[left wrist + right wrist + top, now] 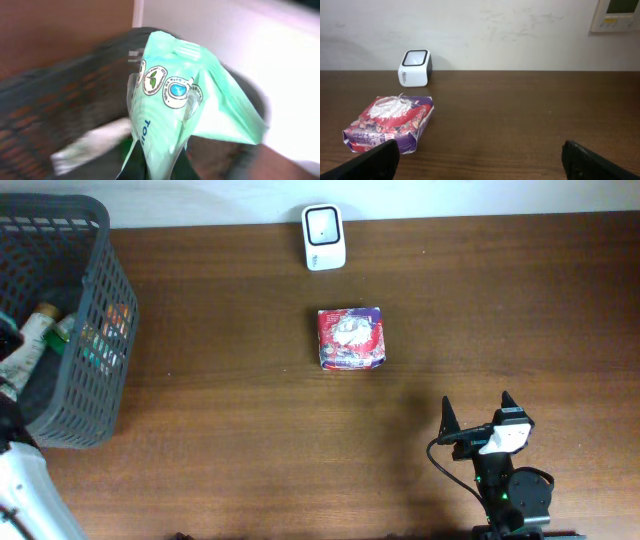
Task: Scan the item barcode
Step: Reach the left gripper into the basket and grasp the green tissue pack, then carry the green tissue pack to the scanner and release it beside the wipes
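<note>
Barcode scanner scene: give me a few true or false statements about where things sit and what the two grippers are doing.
1. The white barcode scanner stands at the table's far edge, by the wall. True.
2. The red and purple packet lies inside the grey basket. False: it lies on the table in front of the scanner, well apart from the basket.
3. The left gripper is shut on a green pouch. True.
4. The right gripper holds the packet. False: its jaws stand open and empty, short of the packet.
</note>
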`<action>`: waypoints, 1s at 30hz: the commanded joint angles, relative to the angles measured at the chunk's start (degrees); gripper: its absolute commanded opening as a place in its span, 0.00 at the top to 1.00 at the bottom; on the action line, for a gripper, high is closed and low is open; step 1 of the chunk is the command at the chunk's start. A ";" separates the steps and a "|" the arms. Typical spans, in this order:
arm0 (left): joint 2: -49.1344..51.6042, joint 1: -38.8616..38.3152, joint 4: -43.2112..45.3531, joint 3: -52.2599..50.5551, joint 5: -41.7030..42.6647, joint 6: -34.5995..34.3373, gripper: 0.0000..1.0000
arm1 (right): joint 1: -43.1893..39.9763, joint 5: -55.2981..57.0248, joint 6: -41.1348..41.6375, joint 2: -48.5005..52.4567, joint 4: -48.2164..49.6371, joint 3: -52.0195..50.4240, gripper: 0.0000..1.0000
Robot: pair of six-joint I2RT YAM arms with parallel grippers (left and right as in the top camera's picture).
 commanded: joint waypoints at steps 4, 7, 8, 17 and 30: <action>-1.57 -4.52 1.60 0.83 21.29 -15.47 1.00 | 0.20 0.50 0.63 -0.33 -0.22 -0.42 0.02; -1.73 -7.37 3.48 0.83 21.05 -15.47 1.00 | 0.20 0.50 0.63 -0.33 -0.22 -0.42 0.01; -1.86 -8.22 3.43 0.83 21.07 -15.47 1.00 | 0.20 0.50 0.63 -0.33 -0.22 -0.42 0.02; -1.95 -26.18 0.87 0.83 10.34 -15.43 1.00 | 0.20 0.50 0.63 -0.33 -0.22 -0.42 0.01; 8.15 -49.77 -6.47 0.81 -0.83 -10.05 1.00 | 0.20 0.50 0.63 -0.33 -0.22 -0.42 0.02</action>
